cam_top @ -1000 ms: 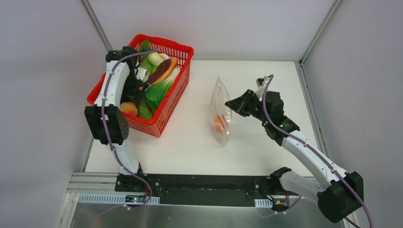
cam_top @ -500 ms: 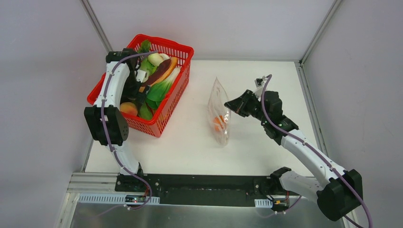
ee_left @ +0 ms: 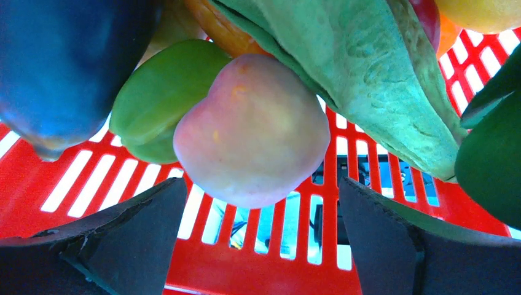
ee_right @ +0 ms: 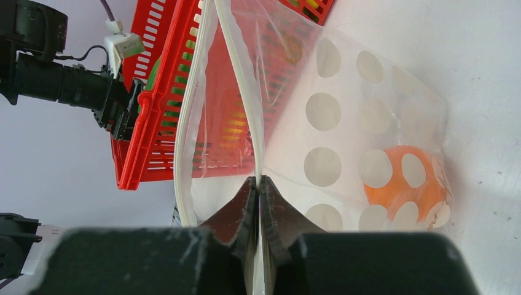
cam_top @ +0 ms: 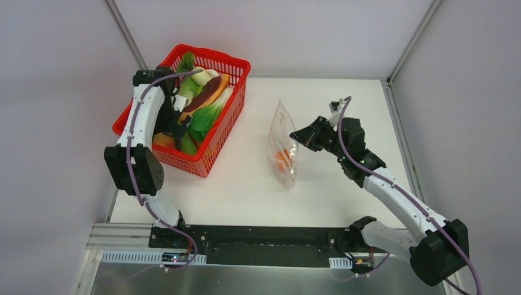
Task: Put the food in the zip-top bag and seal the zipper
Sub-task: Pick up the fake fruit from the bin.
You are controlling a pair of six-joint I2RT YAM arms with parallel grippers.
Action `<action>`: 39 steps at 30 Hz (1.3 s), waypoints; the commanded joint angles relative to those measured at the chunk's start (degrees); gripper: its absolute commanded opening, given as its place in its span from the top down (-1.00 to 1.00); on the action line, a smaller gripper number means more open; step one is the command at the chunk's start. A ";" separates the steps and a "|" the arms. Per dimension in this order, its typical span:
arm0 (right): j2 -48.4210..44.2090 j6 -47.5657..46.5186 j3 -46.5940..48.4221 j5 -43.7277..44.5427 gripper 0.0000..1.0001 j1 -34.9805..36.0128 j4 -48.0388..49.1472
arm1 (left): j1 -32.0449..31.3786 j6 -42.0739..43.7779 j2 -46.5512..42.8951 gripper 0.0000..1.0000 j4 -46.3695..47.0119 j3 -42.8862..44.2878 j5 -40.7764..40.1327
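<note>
Two arms are at separate spots: the left gripper (ee_left: 261, 209) is down inside the red basket (cam_top: 209, 163), its jaws spread wide, with a peach-coloured round fruit (ee_left: 252, 132) just ahead of the gap and a green leafy piece (ee_left: 362, 80) beside it. The right gripper (ee_right: 258, 184) is pinched tight on one lip of the zipper (ee_right: 244, 92), holding the zip-top bag (ee_right: 344, 123) up on the white table (cam_top: 344, 92) with its two lips parted. One small orange fruit (ee_right: 393, 184) lies low inside the bag, well apart from the basket.

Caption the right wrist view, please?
Right gripper pinching the zipper edge of the clear bag, orange fruit inside, red basket behind.
</note>
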 commanded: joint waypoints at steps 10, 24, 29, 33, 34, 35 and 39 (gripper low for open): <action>-1.03 0.24 1.43 -0.53 0.83 -0.20 0.47 | 0.83 -0.33 3.32 -0.79 3.41 -3.30 -4.26; -0.21 0.30 2.04 -0.66 0.83 -0.20 0.48 | 0.72 -3.32 -6.63 0.33 4.10 1.91 -2.38; -0.28 0.58 2.05 -0.40 0.83 -0.20 0.48 | 0.59 -4.02 -12.31 0.36 7.67 0.28 0.36; -0.21 0.72 2.05 -0.40 0.83 -0.25 0.57 | -0.06 -5.64 -14.49 0.40 9.42 0.08 2.92; -0.20 0.80 2.05 -0.40 0.83 -0.26 0.56 | -0.21 -6.36 -15.25 0.40 10.73 -0.25 4.45; -0.12 0.88 2.03 -0.36 0.83 -0.26 0.55 | -0.30 -7.02 -16.15 0.39 12.07 -0.64 6.68; 0.02 1.07 2.09 -0.56 0.84 -0.22 0.57 | -1.05 -10.74 -20.90 0.39 20.56 -3.94 17.69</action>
